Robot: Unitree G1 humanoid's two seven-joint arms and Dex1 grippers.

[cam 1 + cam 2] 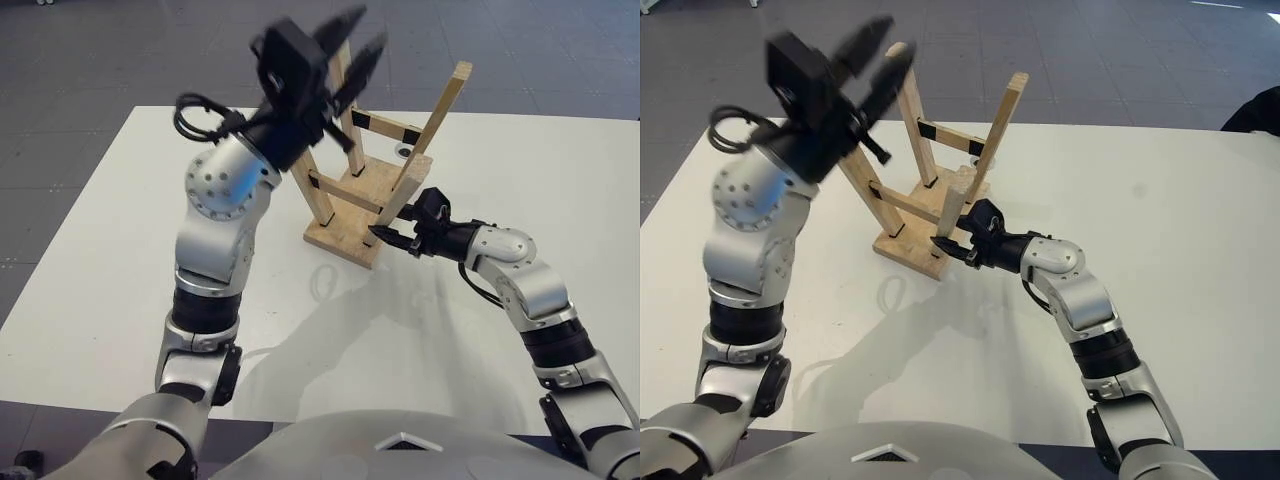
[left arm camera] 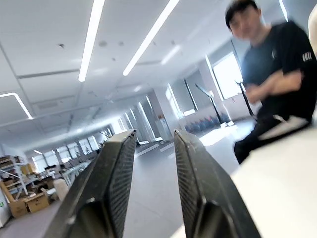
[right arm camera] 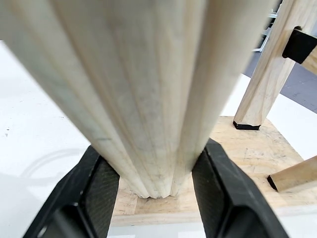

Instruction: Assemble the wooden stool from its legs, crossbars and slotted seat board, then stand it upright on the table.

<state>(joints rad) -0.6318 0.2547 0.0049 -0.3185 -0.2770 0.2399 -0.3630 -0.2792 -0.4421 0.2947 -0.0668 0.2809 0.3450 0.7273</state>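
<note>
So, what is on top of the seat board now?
Wooden legs stand up on the seat board, joined by crossbars. The right gripper is shut on the near leg just above the board. The leg ends cover whatever is beneath them.

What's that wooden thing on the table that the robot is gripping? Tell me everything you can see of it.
It is a stool of pale, bare wood, standing upside down: its flat seat board rests on the white table, and its legs slant upward, linked by crossbars with black fittings at the joints. The right gripper has its jaws clamped on one leg, close to the seat board.
</note>
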